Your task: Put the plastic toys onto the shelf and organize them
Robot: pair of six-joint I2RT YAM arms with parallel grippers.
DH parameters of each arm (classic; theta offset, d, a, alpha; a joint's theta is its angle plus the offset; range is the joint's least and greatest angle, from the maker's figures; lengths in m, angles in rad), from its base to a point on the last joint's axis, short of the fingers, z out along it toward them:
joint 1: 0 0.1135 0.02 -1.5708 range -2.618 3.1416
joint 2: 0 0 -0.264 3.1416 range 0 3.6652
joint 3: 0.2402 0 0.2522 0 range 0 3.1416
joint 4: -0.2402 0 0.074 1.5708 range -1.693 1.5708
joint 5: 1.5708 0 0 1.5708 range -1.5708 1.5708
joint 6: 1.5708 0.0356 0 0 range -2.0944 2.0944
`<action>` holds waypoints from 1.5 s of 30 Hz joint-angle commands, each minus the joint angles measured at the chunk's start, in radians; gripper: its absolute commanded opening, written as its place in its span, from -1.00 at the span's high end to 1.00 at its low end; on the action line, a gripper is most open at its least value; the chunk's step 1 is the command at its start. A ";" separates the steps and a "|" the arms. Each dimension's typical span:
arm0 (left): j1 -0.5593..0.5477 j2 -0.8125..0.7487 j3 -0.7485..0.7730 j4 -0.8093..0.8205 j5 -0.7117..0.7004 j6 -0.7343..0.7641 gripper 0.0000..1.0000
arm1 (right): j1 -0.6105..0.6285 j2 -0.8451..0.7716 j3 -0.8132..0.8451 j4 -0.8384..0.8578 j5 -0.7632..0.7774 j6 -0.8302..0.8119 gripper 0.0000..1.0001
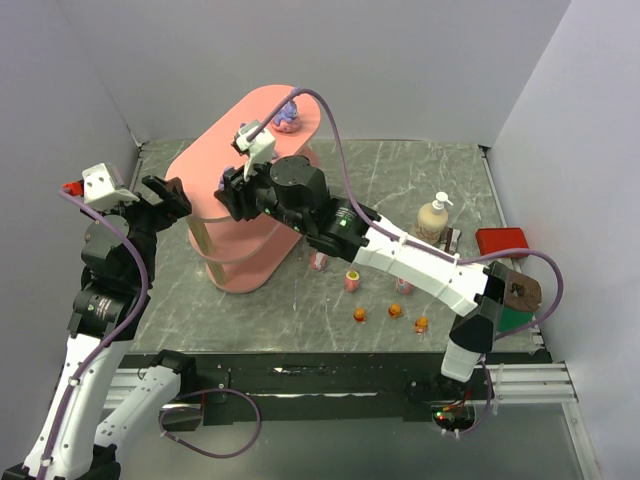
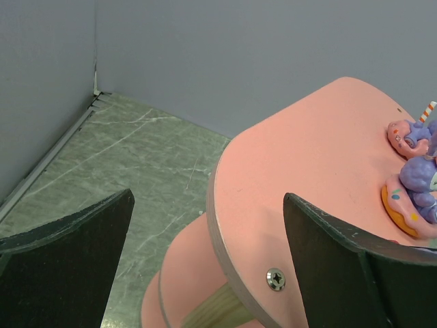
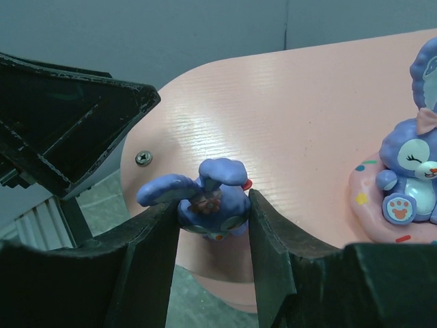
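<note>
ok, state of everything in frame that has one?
shelf: upright.
purple bunny: gripped, at the top board's edge.
right pincer: shut on the purple bunny.
left pincer: open, empty, beside the top board.
seated bunny: upright on the top board.
orange toys: on the table, unshelved.
pump bottle: upright.
red box: lying flat.

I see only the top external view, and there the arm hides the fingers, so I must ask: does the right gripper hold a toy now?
Observer: Yes, the right gripper is shut on a small purple bunny.
Operator: Is it over the shelf?
Observer: It is at the edge of the shelf, by its top board; whether it touches, I cannot tell.
Operator: How many toys stand there already?
Observer: Two, close together: a seated bunny and a pink figure beside it.
</note>
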 commanded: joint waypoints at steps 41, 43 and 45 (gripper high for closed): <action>0.000 -0.016 0.023 0.007 -0.021 -0.002 -0.93 | -0.025 -0.147 -0.144 0.024 -0.060 0.004 -0.77; 0.002 -0.019 0.023 0.007 -0.023 -0.002 -0.93 | -0.028 -0.183 -0.173 0.032 -0.063 0.007 -0.78; 0.002 -0.024 0.023 0.008 -0.026 -0.001 -0.93 | -0.025 -0.223 -0.197 0.042 -0.070 0.009 -0.78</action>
